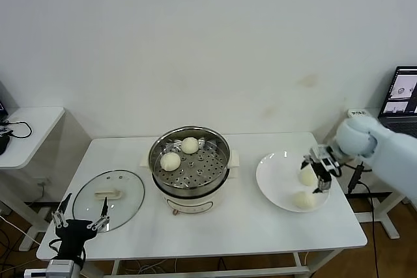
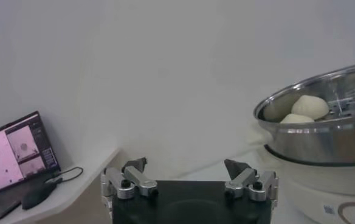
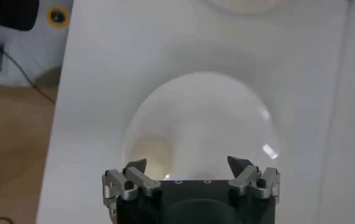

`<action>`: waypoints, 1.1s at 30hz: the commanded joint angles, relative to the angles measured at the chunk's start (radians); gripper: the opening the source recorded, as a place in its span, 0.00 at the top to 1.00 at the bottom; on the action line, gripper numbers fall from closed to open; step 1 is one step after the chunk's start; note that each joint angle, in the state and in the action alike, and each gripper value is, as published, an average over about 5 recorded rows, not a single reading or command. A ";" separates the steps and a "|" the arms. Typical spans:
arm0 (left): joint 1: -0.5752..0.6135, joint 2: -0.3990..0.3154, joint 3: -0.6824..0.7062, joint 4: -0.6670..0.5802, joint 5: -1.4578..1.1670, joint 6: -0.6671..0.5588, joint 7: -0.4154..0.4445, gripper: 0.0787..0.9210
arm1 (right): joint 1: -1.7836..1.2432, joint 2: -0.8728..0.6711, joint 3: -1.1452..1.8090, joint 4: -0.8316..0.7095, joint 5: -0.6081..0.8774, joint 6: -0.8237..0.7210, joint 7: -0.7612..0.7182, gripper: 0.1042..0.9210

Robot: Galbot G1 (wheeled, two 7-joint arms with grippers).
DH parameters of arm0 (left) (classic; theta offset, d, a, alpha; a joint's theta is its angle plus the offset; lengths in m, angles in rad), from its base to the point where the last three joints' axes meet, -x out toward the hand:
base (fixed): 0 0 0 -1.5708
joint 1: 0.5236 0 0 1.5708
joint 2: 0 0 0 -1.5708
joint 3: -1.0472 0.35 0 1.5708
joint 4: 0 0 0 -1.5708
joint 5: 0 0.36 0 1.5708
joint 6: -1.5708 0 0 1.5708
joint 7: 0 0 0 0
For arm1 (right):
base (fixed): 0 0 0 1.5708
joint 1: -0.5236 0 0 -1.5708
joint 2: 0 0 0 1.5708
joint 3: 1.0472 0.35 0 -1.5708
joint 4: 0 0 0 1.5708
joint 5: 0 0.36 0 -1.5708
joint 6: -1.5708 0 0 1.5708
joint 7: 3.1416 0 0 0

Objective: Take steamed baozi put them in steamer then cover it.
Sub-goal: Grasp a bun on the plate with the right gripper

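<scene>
two baozi (image 1: 180,153) in steamer (image 1: 189,190), two beneath right gripper (image 1: 321,179), fingers apart; left gripper (image 1: 81,220) likewise spread beside cover (image 1: 108,200).

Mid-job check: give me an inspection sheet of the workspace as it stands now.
Surface: white table.
Job's things: steamer holds two baozi; two more on the white plate; cover flat on the table, left of the steamer.
Clutter: nothing seen.
Grippers: right gripper open over the plate, at a baozi; left gripper open, idle at the table's front-left edge.
Cables: black cable on the side table.
Surroundings: laptop at right.
</scene>
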 commanded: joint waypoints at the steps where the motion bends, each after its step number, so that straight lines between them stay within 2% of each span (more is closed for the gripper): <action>1: 0.002 -0.005 0.008 0.004 0.007 -0.001 -0.001 0.12 | -0.230 -0.037 0.149 -0.012 -0.090 0.020 0.009 0.12; 21: -0.010 -0.008 0.005 0.032 0.008 -0.001 -0.001 0.12 | -0.230 0.167 0.170 -0.213 -0.119 0.008 0.030 0.13; 33: -0.011 -0.011 0.005 0.034 0.008 -0.001 -0.002 0.12 | -0.221 0.179 0.163 -0.233 -0.115 -0.017 0.021 0.27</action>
